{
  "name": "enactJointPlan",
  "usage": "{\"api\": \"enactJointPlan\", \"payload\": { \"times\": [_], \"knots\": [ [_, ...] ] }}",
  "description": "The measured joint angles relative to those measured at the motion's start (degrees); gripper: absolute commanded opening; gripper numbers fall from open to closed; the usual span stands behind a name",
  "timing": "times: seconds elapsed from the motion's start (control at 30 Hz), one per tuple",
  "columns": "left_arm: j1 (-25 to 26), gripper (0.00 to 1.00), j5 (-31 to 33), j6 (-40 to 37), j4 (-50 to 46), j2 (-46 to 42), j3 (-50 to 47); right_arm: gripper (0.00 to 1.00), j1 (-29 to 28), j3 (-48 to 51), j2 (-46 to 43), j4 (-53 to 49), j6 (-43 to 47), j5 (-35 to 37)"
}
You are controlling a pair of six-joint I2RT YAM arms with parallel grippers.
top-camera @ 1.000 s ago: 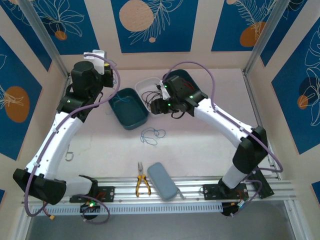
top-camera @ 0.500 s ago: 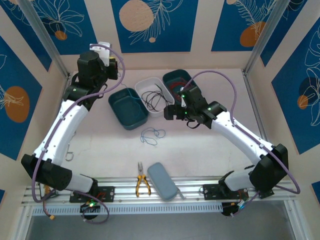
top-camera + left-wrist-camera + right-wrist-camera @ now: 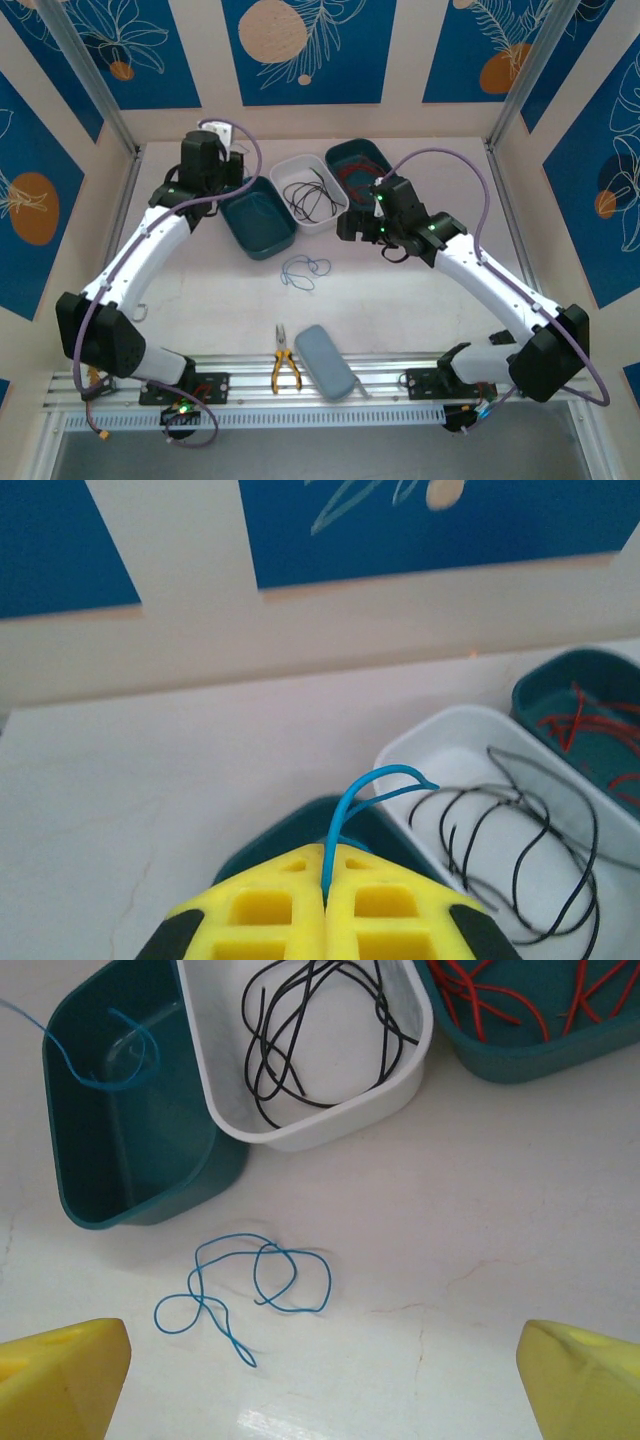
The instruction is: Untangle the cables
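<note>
The left gripper has its yellow fingers pressed together, pinching a blue cable that arches up and forward out of the seam between them. Directly beneath it sits a dark teal bin. Just ahead and to its right is a white tray holding a coiled black cable, and beyond that a second teal bin holds red cables. The right gripper hovers with its jaws spread wide, touching nothing. A loose blue cable lies on the table just ahead of its left finger, near the first bin.
</note>
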State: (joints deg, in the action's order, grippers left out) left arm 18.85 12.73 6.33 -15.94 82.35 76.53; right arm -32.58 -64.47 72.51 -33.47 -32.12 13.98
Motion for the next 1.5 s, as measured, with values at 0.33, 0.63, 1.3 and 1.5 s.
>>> {"api": "enactJointPlan", "payload": {
  "times": [0.33,0.63,1.3,1.5],
  "knots": [
    [-0.04,0.01,-2.69,4.94,1.62,4.02,-9.97,0.99,1.6,2.36,-3.63,2.99,0.07,-2.01],
    [-0.04,0.26,-6.73,7.85,4.79,10.16,-11.76,0.99,5.05,7.69,-14.23,7.37,0.09,-2.62],
    [0.04,0.86,-10.12,7.1,3.43,11.89,-7.74,0.99,12.66,12.96,-27.08,9.66,-0.66,-1.73],
    [2.8,0.92,-10.86,8.35,3.39,0.76,-12.24,0.99,13.86,12.96,-27.08,7.82,-1.97,-1.77]
  ]
}}
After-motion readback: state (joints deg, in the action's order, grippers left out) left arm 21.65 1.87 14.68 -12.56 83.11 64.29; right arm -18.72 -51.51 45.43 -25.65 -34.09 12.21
